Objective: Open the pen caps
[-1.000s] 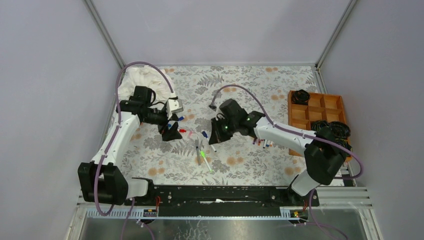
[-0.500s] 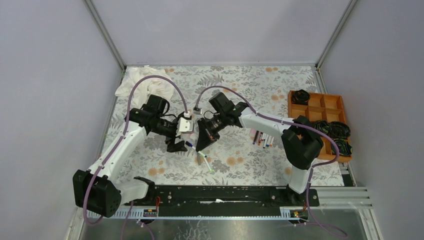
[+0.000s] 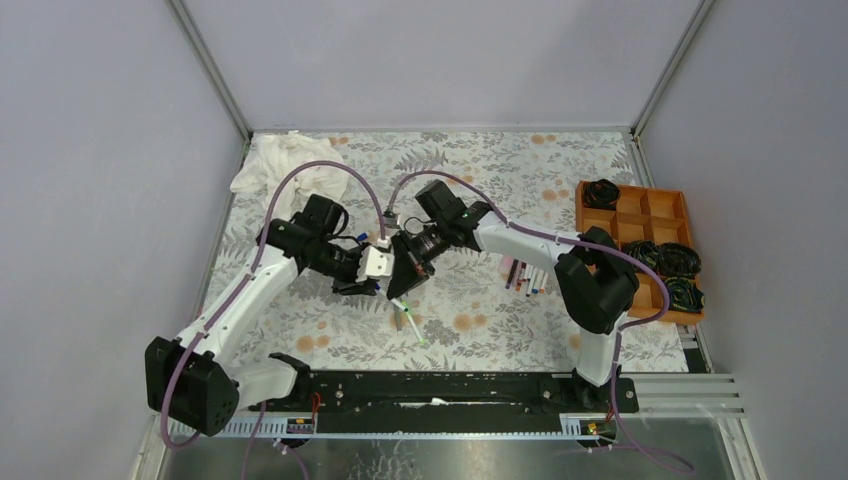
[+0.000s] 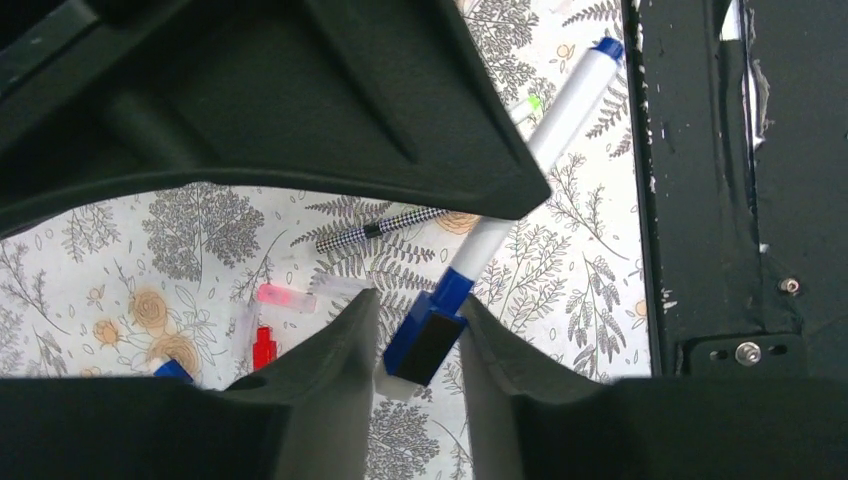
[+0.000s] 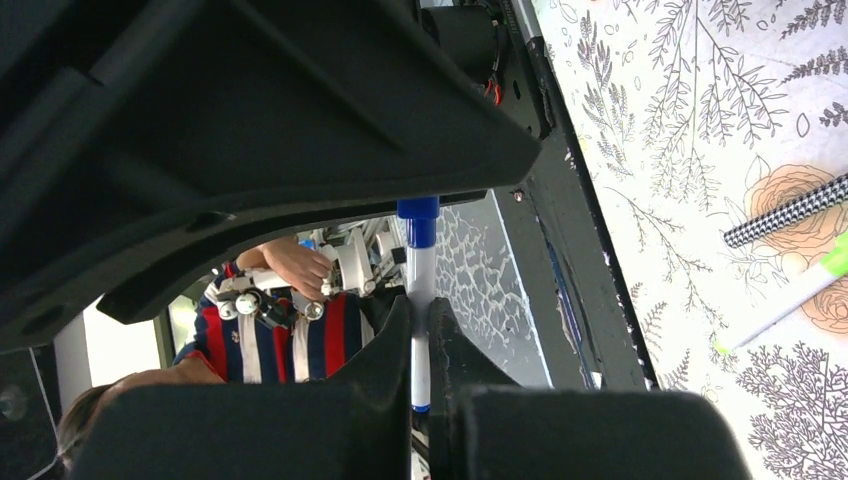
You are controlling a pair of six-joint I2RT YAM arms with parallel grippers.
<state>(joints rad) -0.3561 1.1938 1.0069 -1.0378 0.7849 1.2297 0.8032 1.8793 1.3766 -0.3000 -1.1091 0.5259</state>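
Between the two arms, held up over the middle of the surface (image 3: 480, 170), we see a white pen (image 4: 560, 130) with its blue cap (image 4: 440, 300) seated on the barrel. The left fingers (image 4: 330, 380) pinch that blue cap from both sides. The pen slants away from them, and its far end is also blue. From the right wrist we see the right fingers (image 5: 385, 360) pressed onto the white barrel of the same pen, with a blue end poking out beyond them. From above, the two wrists almost touch, and we can just make out the pen itself there.

Below the held pen, a black-and-white checked pen (image 4: 380, 228) lies flat on the flowered surface. A green-tipped pen (image 3: 410, 322) lies near it, on the side toward the arm bases. Just beside the left fingers we find loose caps on the surface: a pink cap (image 4: 283, 297), a red cap (image 4: 263, 348) close beneath it, and another blue one (image 4: 172, 370) half hidden at the finger's edge.

Further right, a small bunch of pens (image 3: 525, 275) lies side by side near the right arm. Beyond them a wooden tray (image 3: 583, 215) sits at the right edge of the surface, with coils of black cable in some of its compartments. A crumpled white cloth (image 3: 270, 160) rests in the far left corner.
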